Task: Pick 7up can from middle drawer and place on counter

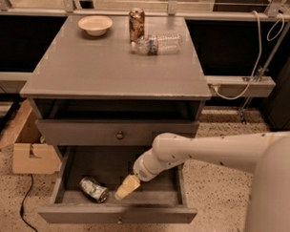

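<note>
1. bench (113, 69): grey top above.
2. middle drawer (117, 215): pulled open.
3. hand (127, 186): inside the drawer, just right of the 7up can (94, 189), not touching it; how far open, i cannot tell.
4. 7up can: on its side, drawer's front left.

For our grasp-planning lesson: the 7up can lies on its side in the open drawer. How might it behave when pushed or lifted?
Lying sideways in the middle drawer, the 7up can would probably roll if the tool, close beside it, nudges it. Small and metal, it likely lifts lightly but may slip.
</note>
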Controlling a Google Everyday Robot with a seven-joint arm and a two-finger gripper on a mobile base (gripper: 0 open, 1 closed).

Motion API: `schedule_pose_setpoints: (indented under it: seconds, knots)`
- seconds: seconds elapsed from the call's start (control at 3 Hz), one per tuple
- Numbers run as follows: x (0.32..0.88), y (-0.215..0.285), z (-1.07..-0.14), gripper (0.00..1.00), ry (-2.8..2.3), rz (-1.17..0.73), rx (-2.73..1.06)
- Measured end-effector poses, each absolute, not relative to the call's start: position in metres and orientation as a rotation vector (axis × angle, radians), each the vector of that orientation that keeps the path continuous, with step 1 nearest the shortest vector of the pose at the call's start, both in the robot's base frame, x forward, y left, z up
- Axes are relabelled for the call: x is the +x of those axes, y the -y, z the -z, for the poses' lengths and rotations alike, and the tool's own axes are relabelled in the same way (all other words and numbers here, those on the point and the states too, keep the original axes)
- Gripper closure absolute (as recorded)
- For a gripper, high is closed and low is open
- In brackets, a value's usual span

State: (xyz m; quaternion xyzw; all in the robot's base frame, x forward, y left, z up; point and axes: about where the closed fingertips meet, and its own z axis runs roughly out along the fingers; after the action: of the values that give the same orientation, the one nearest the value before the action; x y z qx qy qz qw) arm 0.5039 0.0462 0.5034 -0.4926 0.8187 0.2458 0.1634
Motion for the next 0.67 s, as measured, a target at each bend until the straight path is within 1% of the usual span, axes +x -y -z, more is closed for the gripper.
schedule_pose_setpoints:
  seconds: [0.67]
  knots:
    - [0.522,-0.097,-0.464,0.00,-2.313,-0.787,-1.232]
